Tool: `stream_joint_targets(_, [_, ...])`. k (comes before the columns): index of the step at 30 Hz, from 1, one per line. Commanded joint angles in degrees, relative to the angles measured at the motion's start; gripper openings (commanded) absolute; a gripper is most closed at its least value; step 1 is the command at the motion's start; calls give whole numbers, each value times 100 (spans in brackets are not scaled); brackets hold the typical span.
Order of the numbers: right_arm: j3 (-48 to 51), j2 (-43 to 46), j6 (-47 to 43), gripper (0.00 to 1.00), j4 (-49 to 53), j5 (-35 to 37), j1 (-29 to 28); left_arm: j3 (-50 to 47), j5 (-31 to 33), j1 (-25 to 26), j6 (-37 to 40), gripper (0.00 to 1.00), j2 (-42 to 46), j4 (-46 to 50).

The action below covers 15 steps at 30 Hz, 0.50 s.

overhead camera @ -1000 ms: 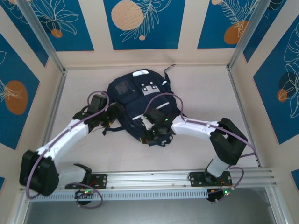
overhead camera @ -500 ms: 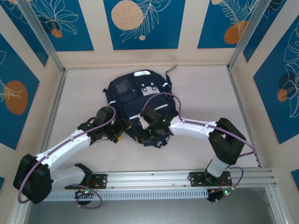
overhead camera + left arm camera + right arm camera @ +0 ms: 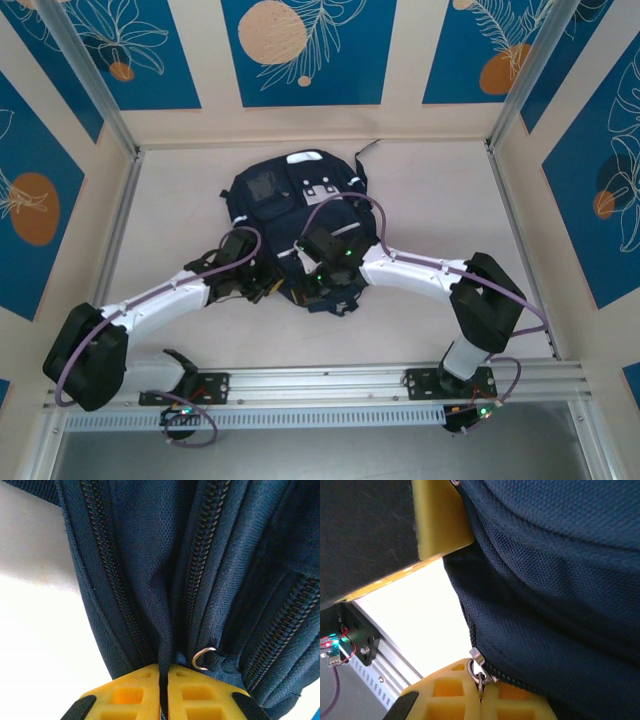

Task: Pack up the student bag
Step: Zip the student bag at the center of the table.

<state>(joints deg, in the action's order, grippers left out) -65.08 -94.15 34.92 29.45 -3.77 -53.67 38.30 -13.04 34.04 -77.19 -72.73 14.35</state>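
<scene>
Your left end effector (image 3: 163, 690) pinched the big navy-blue cloth student bag (image 3: 290, 200), your right end effector (image 3: 481, 700) gripped its little metal zip pull (image 3: 477, 672) — you likely needed a slow, straight tug.

The student bag (image 3: 285, 215) is navy with white patches and dark zips. Both sets of jaws are yellow. The bench (image 3: 430, 200) is pale cream; wall panels (image 3: 350, 60) blue with orange discs.

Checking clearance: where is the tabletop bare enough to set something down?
Bare beige tabletop lies between the navy-blue fabric backpack and the left wall, likewise toward the right wall. Crowded at the backpack's near edge, where the left gripper and right gripper clamp it.
</scene>
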Motion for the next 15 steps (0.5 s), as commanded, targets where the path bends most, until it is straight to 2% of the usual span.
stream_joint_targets(1, [-505, -37, -336, 0, 1085, 110, -6, 62, 499, -112, 232, 8, -176, 361])
stream_joint_targets(8, [-594, -103, -619, 0, 1842, -287, 364, 81, 670, -301, 514, 7, -199, 525])
stream_joint_targets(15, [-557, -71, -903, 0, 2183, -351, 623, 151, 881, -389, 764, 7, -144, 759])
